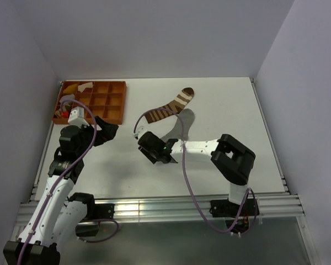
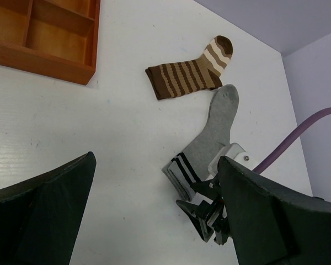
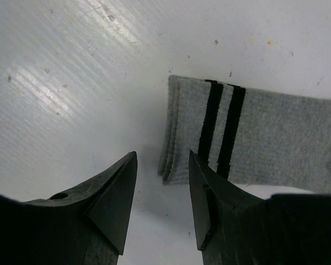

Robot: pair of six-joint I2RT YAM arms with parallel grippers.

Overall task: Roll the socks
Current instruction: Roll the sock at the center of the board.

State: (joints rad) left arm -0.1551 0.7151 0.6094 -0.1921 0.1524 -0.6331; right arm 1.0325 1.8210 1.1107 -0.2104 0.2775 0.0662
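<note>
Socks, two, neither rolled: brown sock point(image 2: 187, 74) flat near worktop point(image 2: 71, 121) far edge, grey sock point(image 2: 215, 127) just beside it; right gripper point(image 3: 163, 155) part-spread at the grey cuff, contact uncertain; left gripper point(image 2: 157, 160) spread wide, empty.

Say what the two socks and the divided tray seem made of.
Grey sock: knitted fabric, matte; a fuzzy texture shows near the cuff. Brown striped sock: likely the same soft knit, lying limp and flat. Divided tray: looks like wood, orange-brown with a slight sheen, though plastic is possible.
</note>
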